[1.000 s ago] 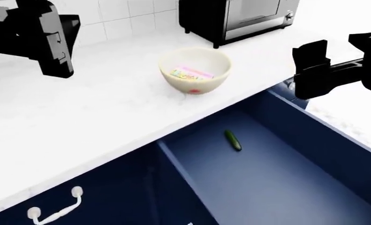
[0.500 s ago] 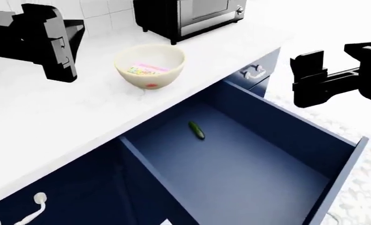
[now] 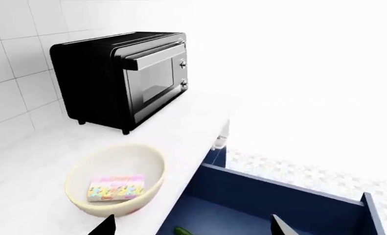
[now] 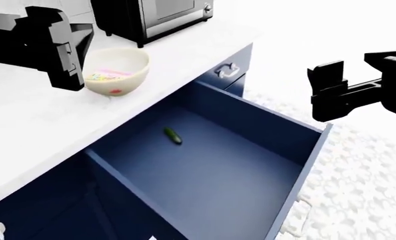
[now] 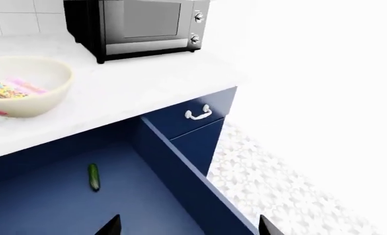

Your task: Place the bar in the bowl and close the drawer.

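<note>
Lying inside the round cream-white bowl (image 3: pixel 115 185), the pink-and-yellow flat bar (image 3: pixel 117 188) sits beside the wide navy-blue drawer (image 3: pixel 271 196), pulled out. Head view: left gripper (image 4: pixel 64 42) and right gripper (image 4: pixel 331 92) hang empty, their finger spread unclear. Right wrist view: a small green cucumber (image 5: pixel 94 176) rests on the drawer floor.

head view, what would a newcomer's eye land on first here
The wide navy drawer stands pulled far out below the white counter, empty but for a small dark green cucumber on its floor. On the counter, the cream bowl holds the pink and yellow bar, with a black toaster oven behind.
</note>
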